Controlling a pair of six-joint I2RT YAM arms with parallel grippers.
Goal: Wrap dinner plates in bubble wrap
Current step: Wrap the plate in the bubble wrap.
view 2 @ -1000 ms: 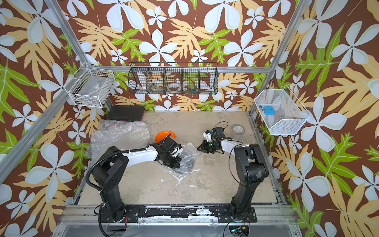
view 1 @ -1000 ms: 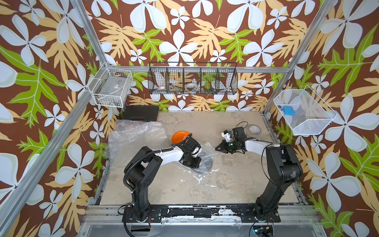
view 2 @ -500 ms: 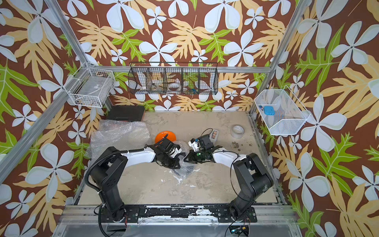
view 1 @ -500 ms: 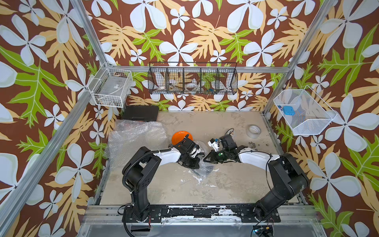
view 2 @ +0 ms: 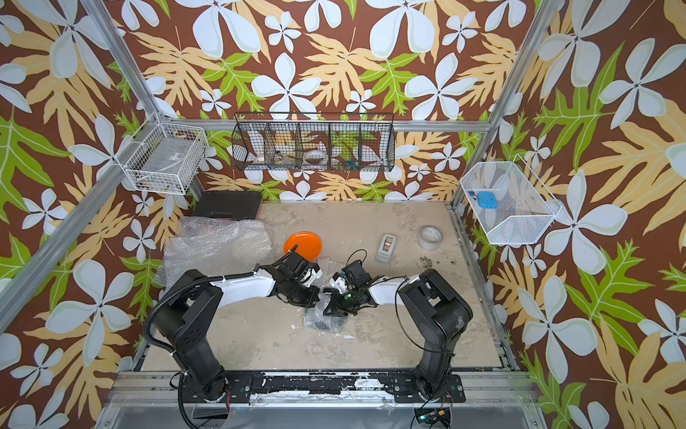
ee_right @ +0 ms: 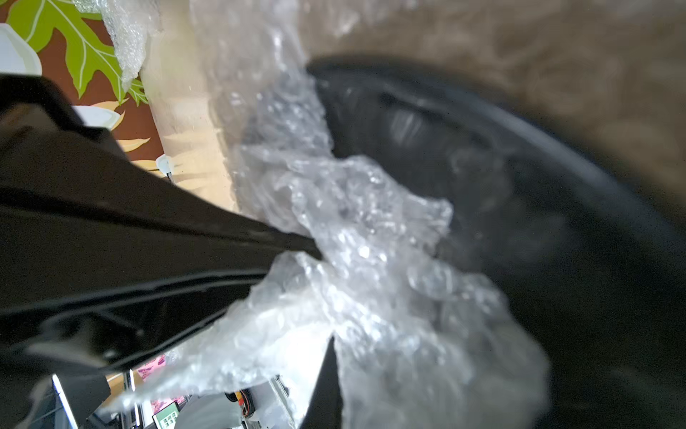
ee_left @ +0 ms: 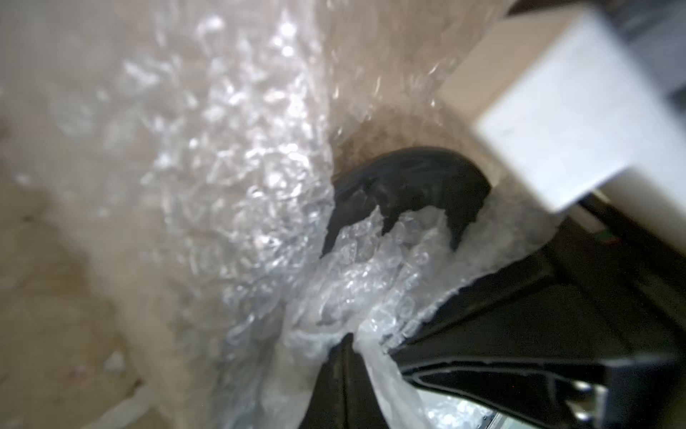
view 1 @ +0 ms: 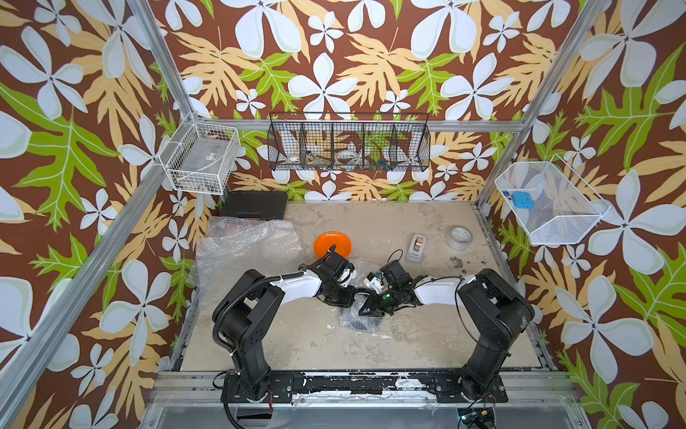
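Beige tabletop [view 1: 297, 345]: left gripper [view 1: 357, 293] and right gripper [view 1: 367, 311], tips close together, both pinch shut on bubble wrap [ee_right: 371, 260] draped over the black plate [ee_right: 519, 185] just beneath them; orange plate [view 1: 332, 243] sits beyond the left fingers; tape roll [view 1: 459, 237] print unreadable.

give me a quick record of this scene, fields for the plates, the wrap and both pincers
black plate: mid-scene, partly under bubble wrap
orange plate: bare, just beyond the left pincer
left pincer: shut on the bubble wrap
right pincer: shut on the same bubble wrap
spare sheets: piled on the robot's left
tape roll: far right, untouched
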